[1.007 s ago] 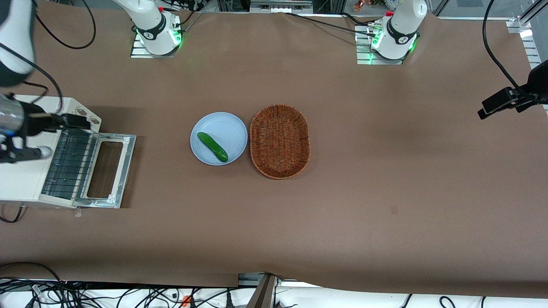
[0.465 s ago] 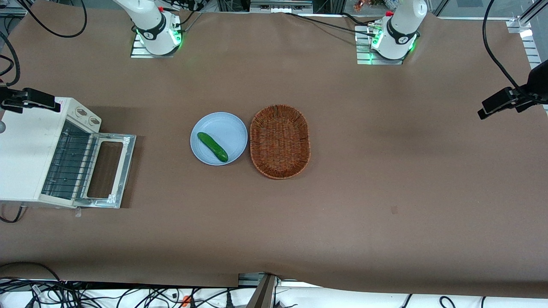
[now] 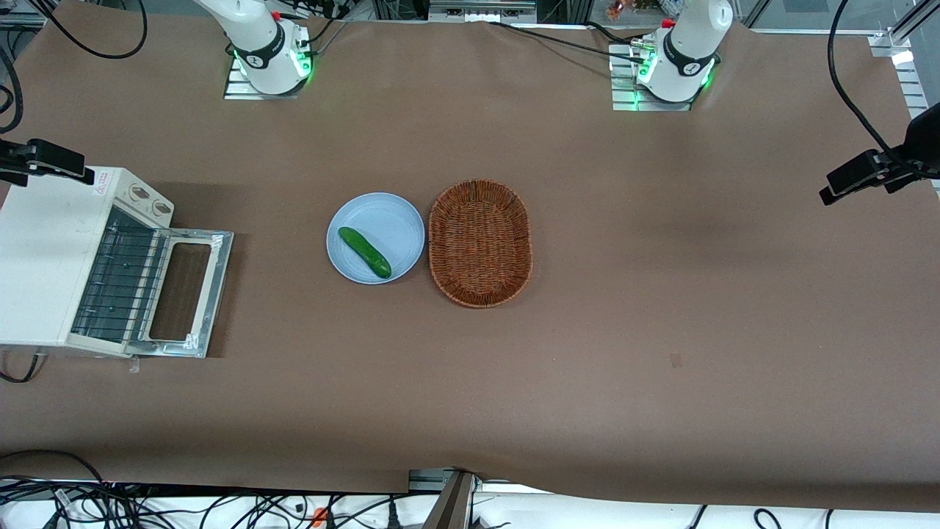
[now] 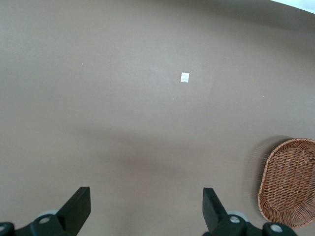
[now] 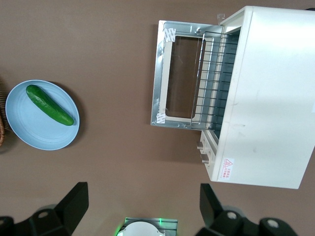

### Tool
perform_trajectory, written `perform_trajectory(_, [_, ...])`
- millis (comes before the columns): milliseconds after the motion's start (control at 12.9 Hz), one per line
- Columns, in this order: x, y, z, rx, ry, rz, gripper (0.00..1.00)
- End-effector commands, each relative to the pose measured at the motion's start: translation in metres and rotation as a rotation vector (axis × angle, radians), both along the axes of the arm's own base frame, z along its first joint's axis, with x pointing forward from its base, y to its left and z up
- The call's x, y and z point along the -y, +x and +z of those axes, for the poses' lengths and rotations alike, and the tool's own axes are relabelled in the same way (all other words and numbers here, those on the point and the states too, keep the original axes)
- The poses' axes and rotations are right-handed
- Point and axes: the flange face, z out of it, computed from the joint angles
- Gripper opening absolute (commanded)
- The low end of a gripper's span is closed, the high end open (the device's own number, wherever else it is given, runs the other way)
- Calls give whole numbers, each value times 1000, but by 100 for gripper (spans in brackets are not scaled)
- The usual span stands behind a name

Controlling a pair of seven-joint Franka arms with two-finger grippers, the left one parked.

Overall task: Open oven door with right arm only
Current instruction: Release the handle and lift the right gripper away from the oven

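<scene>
The cream-white toaster oven (image 3: 37, 264) stands at the working arm's end of the table. Its oven door (image 3: 214, 294) lies folded down flat on the table, bare-metal inner frame up, with the wire rack (image 3: 117, 279) exposed. The silver bar handle is hidden under the door. The right wrist view looks down on the oven (image 5: 266, 98) and the open door (image 5: 160, 73). My gripper (image 5: 142, 191) hangs high above the table beside the oven, open and empty, touching nothing. In the front view only a black part of it (image 3: 45, 160) shows above the oven's top edge.
A light blue plate (image 3: 396, 220) with a green cucumber (image 3: 364, 252) sits mid-table beside a brown wicker basket (image 3: 479, 242). The plate (image 5: 29, 132) also shows in the right wrist view. The right arm's base (image 3: 266, 51) stands farther from the front camera.
The right arm has pulled up and away from over the oven; it covered the oven's top a second ago and now shows only at the frame's edge. The door stays flat open.
</scene>
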Motion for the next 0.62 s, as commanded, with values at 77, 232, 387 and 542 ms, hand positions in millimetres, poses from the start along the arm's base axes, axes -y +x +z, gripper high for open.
perform_trajectory(77, [-3, 4, 5, 62, -34, 18, 100])
perform_trajectory(232, [-5, 5, 5, 71, -35, 21, 100])
perform_trajectory(387, [-5, 5, 5, 71, -36, 21, 100])
perform_trajectory(542, [-5, 5, 4, 68, -35, 21, 100])
